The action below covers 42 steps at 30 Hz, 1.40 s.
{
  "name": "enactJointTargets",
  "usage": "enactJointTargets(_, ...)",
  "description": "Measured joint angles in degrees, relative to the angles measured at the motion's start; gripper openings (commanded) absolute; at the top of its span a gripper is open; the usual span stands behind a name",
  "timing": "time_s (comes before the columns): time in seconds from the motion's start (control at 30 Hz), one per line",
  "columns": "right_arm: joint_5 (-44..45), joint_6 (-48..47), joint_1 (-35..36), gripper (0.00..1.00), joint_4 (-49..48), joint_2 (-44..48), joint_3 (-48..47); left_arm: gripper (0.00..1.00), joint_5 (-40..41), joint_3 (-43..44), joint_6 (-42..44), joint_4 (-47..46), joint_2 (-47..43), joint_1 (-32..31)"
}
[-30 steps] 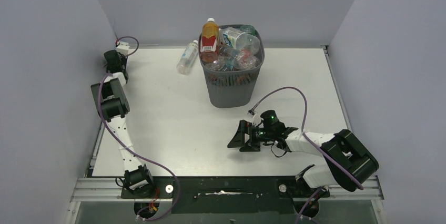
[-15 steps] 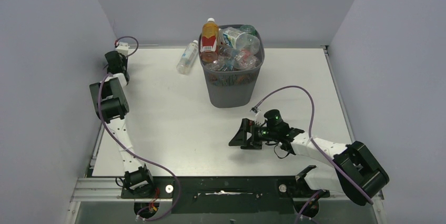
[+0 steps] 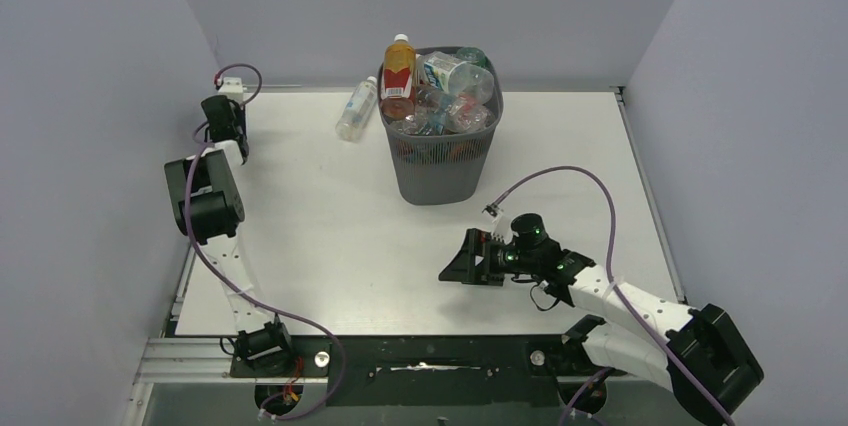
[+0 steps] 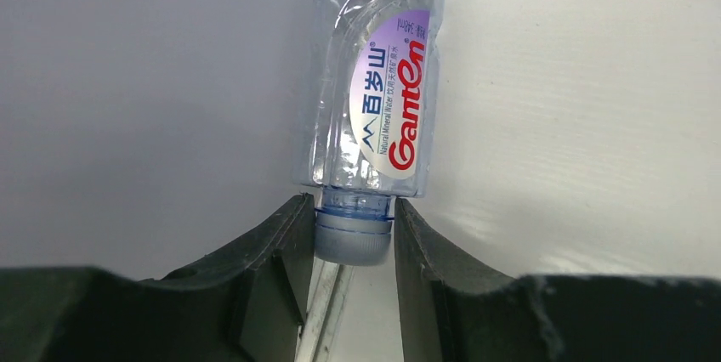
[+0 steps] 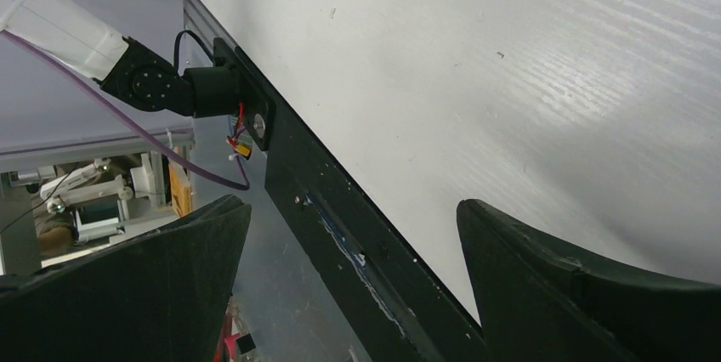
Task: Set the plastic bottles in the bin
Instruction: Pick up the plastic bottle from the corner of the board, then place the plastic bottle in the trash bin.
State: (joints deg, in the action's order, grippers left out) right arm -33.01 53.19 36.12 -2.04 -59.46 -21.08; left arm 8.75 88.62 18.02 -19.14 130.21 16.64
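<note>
Lately the right arm (image 3: 640, 311) rose a little over the counter, the right tool (image 3: 456, 258) wide and empty. At the far left edge the left tool (image 4: 353, 234) pinches the cap (image 4: 352, 245) of a clear bottle (image 4: 374, 98), ready to carry to the bin (image 3: 440, 171).

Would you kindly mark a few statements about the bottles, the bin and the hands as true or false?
1. The left hand grips the Ganten bottle by its cap. True.
2. The right hand holds a bottle. False: it is open and empty.
3. The bin is empty. False: bottles fill it to the rim.
4. A clear bottle lies on the table, left of the bin. True.
</note>
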Motion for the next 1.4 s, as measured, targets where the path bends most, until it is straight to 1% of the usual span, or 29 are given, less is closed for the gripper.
enactJointTargets(0.17,1.77,-0.24,1.16,0.98,3.23,2.89,-0.07,0.23,1.20,-6.88,-4.39,-0.39,-6.64,-1.90)
enactJointTargets(0.43,6.14,-1.68,3.41,0.98,13.35,7.67,-4.20,0.23,1.92,-14.75,-12.35,0.92,-18.40,-8.41)
enactJointTargets(0.63,9.97,-1.64,6.58,0.98,18.69,12.22,-7.85,0.24,1.84,-19.32,-19.12,3.04,-31.47,-13.73)
enactJointTargets(0.77,13.03,-1.66,8.48,0.98,23.30,13.57,-11.06,0.25,0.50,-20.92,-23.69,6.80,-40.57,-15.13)
enactJointTargets(0.93,16.31,-1.66,9.77,0.98,27.65,16.04,-14.23,0.24,-4.79,-20.57,-28.92,14.43,-49.88,-15.26)
enactJointTargets(1.1,18.40,-1.03,10.47,0.98,30.75,17.92,-16.22,0.25,-13.57,-18.73,-36.11,22.71,-56.74,-17.14)
enactJointTargets(1.23,19.30,-0.76,10.78,0.98,32.81,18.03,-17.97,0.24,-20.85,-17.42,-43.65,25.75,-61.46,-19.34)
enactJointTargets(1.4,19.98,-0.79,10.86,0.98,34.25,16.59,-20.90,0.24,-26.95,-11.76,-52.59,25.31,-62.69,-24.90)
